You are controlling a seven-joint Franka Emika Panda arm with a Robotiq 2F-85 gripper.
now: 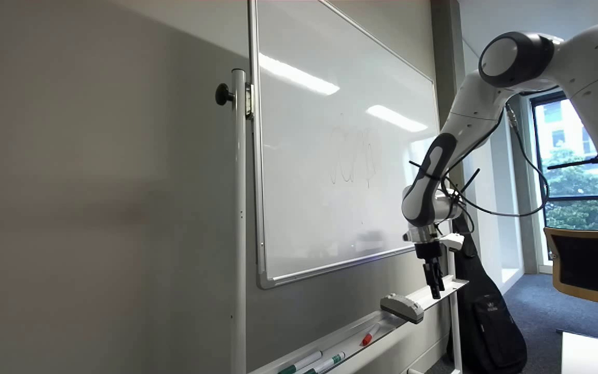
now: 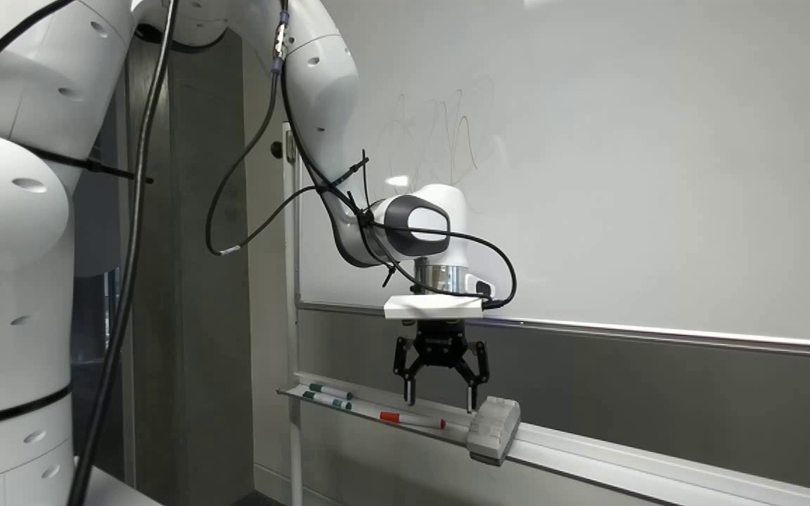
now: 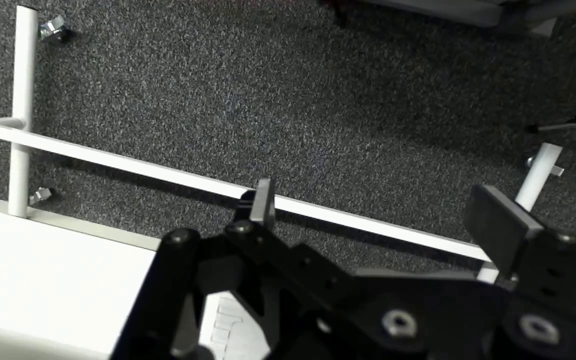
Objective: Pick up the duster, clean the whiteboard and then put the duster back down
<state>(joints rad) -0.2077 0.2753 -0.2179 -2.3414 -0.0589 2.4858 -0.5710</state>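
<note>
The duster [image 1: 402, 307] [image 2: 495, 430], a pale grey block with a darker underside, lies across the narrow white tray [image 1: 418, 297] [image 2: 588, 460] below the board. Part of the duster [image 3: 240, 327] shows behind the gripper's linkage in the wrist view. The whiteboard [image 1: 309, 208] [image 2: 630, 197] carries faint thin scribbles [image 1: 353, 156] [image 2: 440, 133] in both exterior views. My gripper [image 1: 435, 296] [image 2: 441, 406] points down, open and empty, just above tray height and to one side of the duster. The fingers [image 3: 383, 210] are wide apart with only floor and the stand's white crossbar between them in the wrist view.
A red marker [image 1: 367, 336] [image 2: 412, 420] lies on the tray beside the duster. Green-capped markers [image 1: 325, 363] [image 2: 328, 400] lie farther along. The stand's white crossbar [image 3: 178, 177] is near the floor. A black bag [image 1: 486, 317] leans behind the stand, and a chair [image 1: 589, 265] stands near the window.
</note>
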